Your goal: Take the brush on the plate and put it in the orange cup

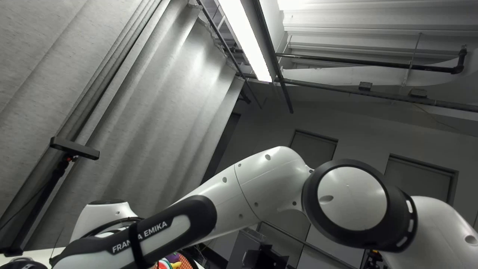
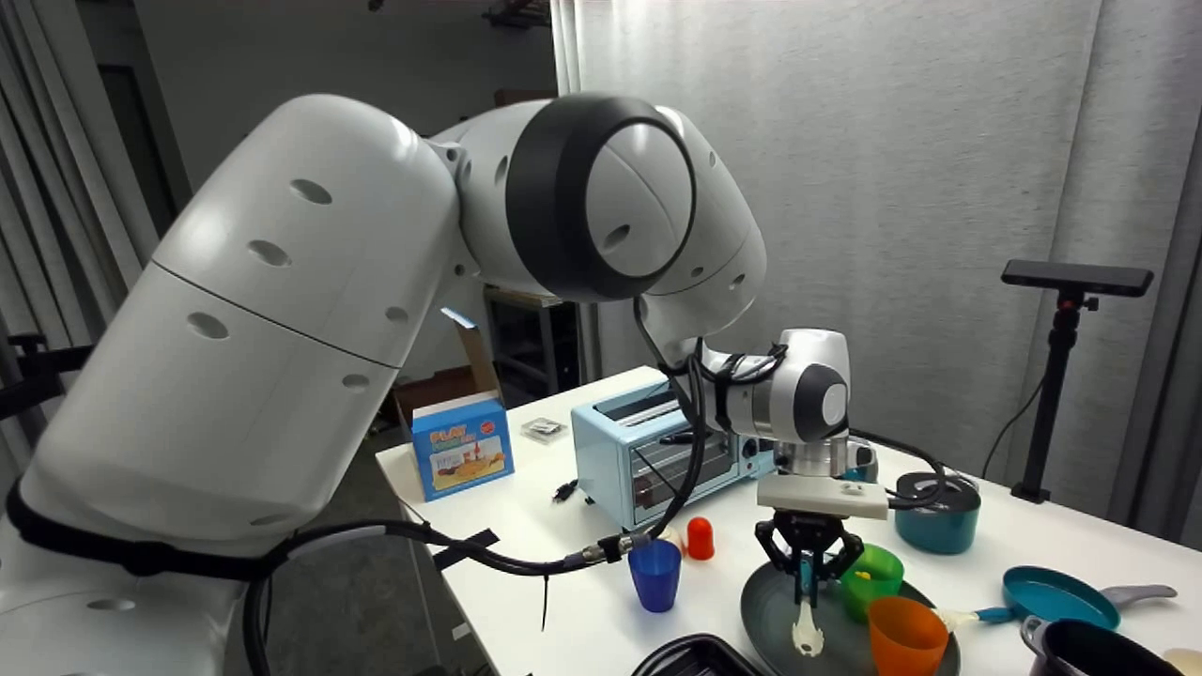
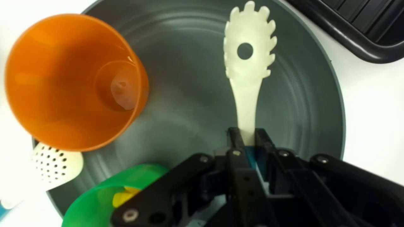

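The brush, a cream toothed utensil [image 3: 249,71] with a teal handle, is between the fingers of my gripper [image 3: 246,135]. The gripper is shut on its handle, near the cream part. In an exterior view the gripper [image 2: 806,597] points down, and the brush [image 2: 807,636] hangs head down over the dark grey plate [image 2: 762,615]. Its height above the plate is hard to tell. The orange cup [image 3: 63,82] stands upright beside it, on the left of the wrist view, with a small pale spot at its bottom. The orange cup also shows in an exterior view [image 2: 906,638].
A green cup [image 2: 871,587] with something yellow inside stands close to the gripper. A white perforated utensil [image 3: 58,164] lies by the orange cup. A black tray [image 3: 363,47], blue cup [image 2: 654,575], toaster oven [image 2: 601,465], teal pan [image 2: 1056,596] and dark pot [image 2: 1089,652] surround the plate.
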Robot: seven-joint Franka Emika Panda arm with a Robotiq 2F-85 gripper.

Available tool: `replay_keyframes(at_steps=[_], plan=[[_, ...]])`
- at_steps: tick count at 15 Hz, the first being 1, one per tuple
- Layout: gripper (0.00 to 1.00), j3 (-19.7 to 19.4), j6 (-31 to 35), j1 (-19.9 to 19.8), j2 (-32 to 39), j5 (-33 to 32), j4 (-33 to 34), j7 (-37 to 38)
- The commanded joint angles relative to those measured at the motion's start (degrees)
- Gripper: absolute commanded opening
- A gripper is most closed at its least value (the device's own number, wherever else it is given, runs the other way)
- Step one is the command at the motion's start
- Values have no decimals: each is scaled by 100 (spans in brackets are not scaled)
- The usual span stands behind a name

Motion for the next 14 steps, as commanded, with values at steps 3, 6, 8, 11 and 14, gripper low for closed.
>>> replay_keyframes(at_steps=[3, 6, 8, 11, 14], plan=[[4, -57, 226, 5, -556, 12, -510, 220], [4, -84, 375, -25, -799, 42, -669, 299], [4, -102, 484, -71, -953, 92, -745, 332], [4, -126, 638, -169, -1136, 184, -791, 330], [4, -162, 781, -265, -1272, 297, -769, 308]])
